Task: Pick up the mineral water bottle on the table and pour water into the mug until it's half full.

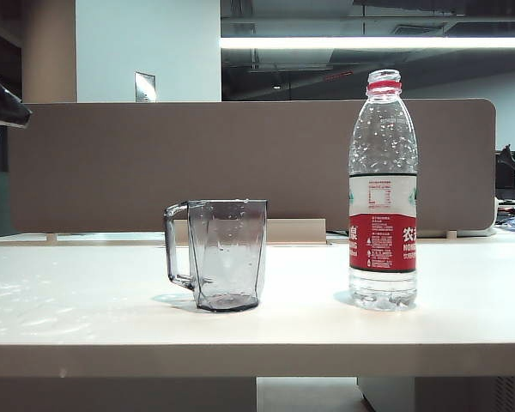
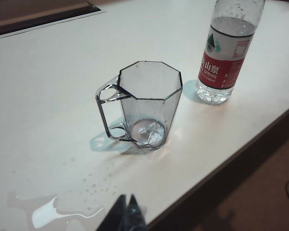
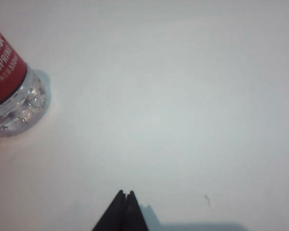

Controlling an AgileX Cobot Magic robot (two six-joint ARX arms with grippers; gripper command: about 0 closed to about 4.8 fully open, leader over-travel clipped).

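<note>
Mineral water bottle [image 1: 383, 193] is standing upright on the table [image 1: 86, 296], right of the mug [image 1: 223, 255], apart. Spilled water [image 2: 48, 213] is pooling beside the left gripper [image 2: 126, 211], tips pinched together, empty. Right gripper [image 3: 124, 209] is hovering closed, empty, near the bottle's base.

The exterior view faces the table [image 1: 86, 292] front-on at edge height; both wrist views look down, sharing the mineral water bottle [image 2: 226, 53].
</note>
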